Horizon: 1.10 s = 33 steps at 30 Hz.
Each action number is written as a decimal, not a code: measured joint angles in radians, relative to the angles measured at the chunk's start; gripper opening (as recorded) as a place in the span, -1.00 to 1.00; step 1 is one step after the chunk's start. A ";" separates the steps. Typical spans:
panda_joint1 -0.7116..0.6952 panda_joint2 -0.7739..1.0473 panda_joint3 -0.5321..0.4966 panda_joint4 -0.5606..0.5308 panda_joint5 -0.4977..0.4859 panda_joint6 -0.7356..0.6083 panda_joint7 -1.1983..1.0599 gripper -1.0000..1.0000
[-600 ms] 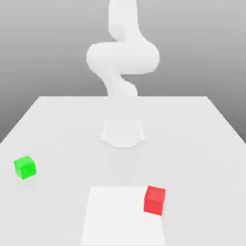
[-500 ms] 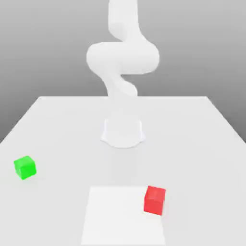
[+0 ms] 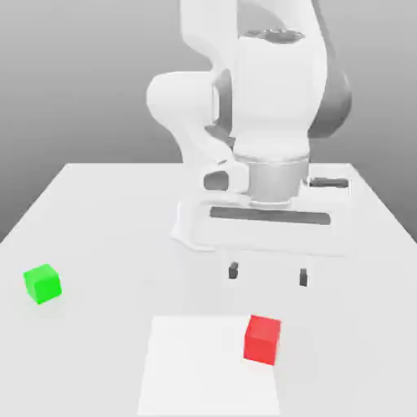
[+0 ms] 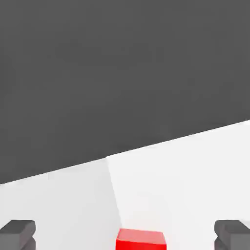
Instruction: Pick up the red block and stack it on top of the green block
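Whereas the arm's hand was absent from the exterior view half a second ago, it has now descended into frame, so that the gripper [image 3: 268,274] hangs above the table [image 3: 106,212] with its two dark fingertips [image 3: 234,270] spread wide apart and nothing between them. The red block [image 3: 262,339] rests where it did before, on the lighter square patch [image 3: 195,366] near the table's front edge, just below and slightly toward the viewer from the gap between the tips. Seen from the hand view, the red block [image 4: 140,239] lies roughly midway between the open fingers [image 4: 18,233], which suggests the approach is aligned for a grasp. The green block [image 3: 42,283] sits unmoved, well apart toward the exterior view's left. Judged from this arrangement, the task is at its earliest stage: lowering remains, then closing on the cube, before any carry to the stacking target.
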 joint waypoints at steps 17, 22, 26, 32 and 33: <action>0.067 0.282 -0.084 -0.011 -0.148 0.216 0.157 -1.00; 0.044 0.111 -0.036 -0.037 -0.041 0.074 0.079 -1.00; -0.063 0.067 -0.081 -0.041 -0.019 0.034 0.027 -1.00; -0.233 0.041 -0.164 -0.041 -0.017 0.007 -0.044 -1.00; -0.259 0.037 -0.179 -0.041 -0.018 0.003 -0.055 -1.00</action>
